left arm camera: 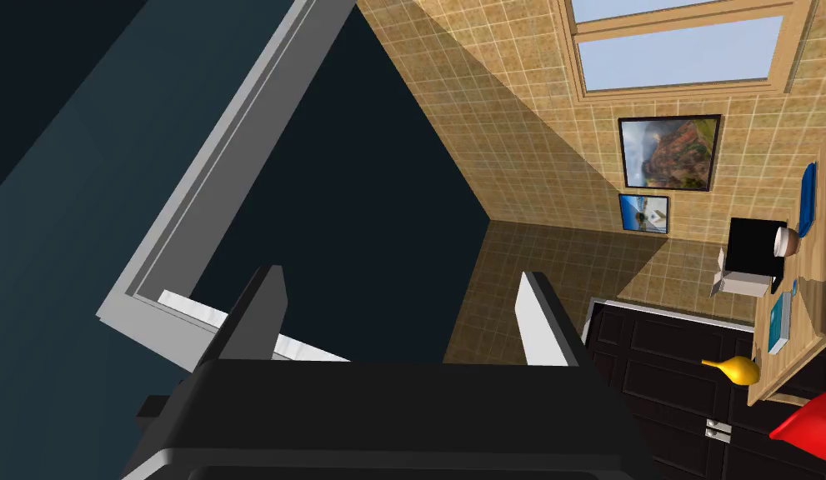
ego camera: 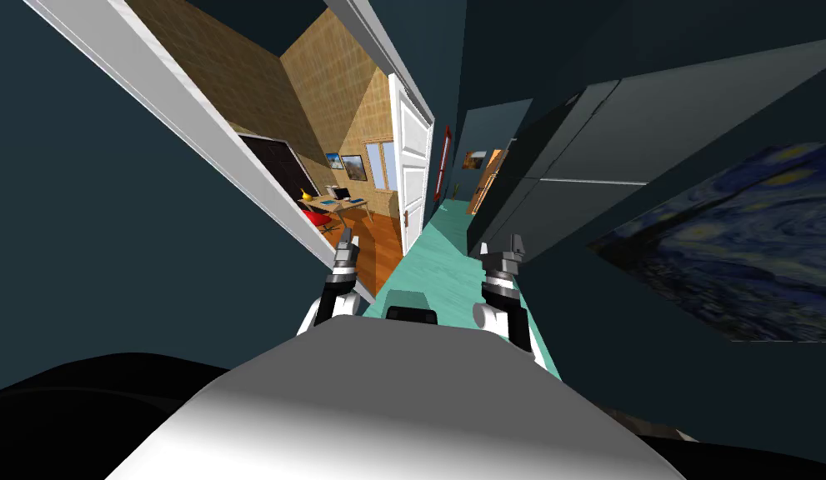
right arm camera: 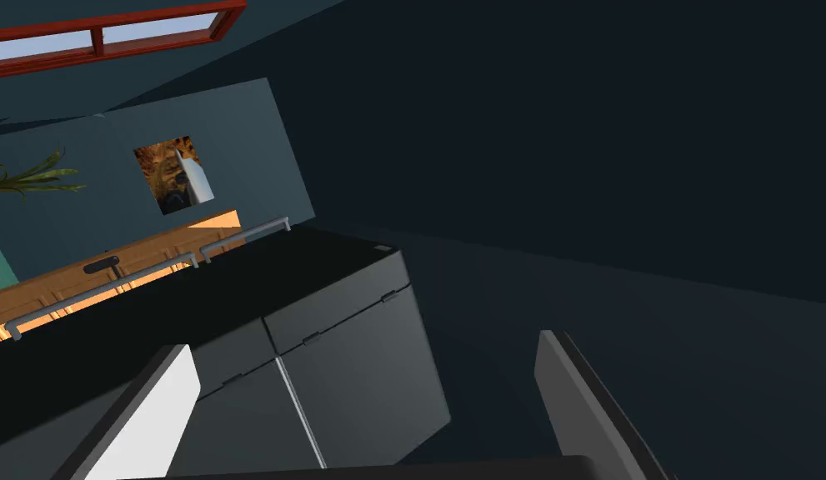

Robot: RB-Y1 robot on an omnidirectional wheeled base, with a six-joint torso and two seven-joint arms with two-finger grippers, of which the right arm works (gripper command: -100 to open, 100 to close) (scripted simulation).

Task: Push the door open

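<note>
White door [ego camera: 413, 142] stands upright, swung only partway into tan rm, its edge toward the corridor. L gripper [ego camera: 347, 241] at the doorway, R gripper [ego camera: 503, 249] alongside; both w/ jaws apart.

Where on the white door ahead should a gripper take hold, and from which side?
The small handle on the white door, by its free edge. The door seems swung into the room, panelled face towards the robot, so come straight at that face from the corridor. The left gripper, open, is nearer. The handle's shape is too small to tell.
</note>
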